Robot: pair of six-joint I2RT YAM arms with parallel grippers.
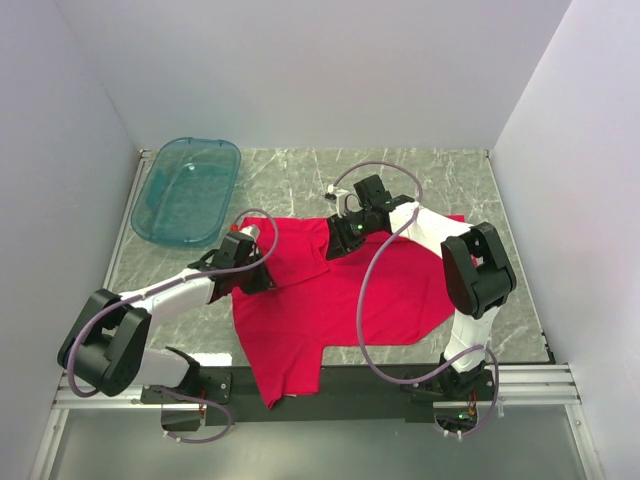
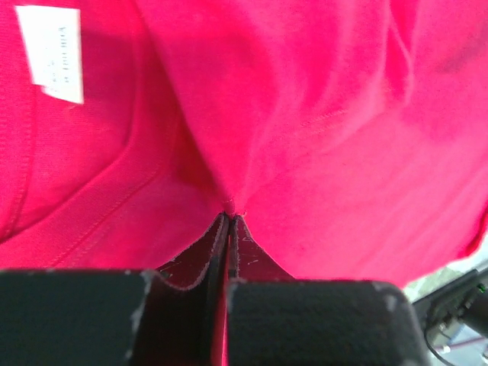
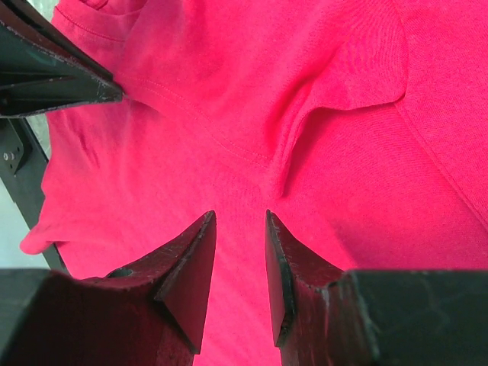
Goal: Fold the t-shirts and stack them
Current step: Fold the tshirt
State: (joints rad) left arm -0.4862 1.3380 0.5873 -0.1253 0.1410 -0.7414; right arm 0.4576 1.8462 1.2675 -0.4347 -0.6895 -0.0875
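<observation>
white tag (image 2: 52, 52) print unreadable, t-shirt (image 2: 320, 137) cropped by frame edges

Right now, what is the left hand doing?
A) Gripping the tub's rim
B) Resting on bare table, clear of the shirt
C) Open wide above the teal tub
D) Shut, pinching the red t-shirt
D: in the left wrist view the left hand has its fingers closed together on a pinch of the red t-shirt, while the teal tub lies off to the side.
</observation>
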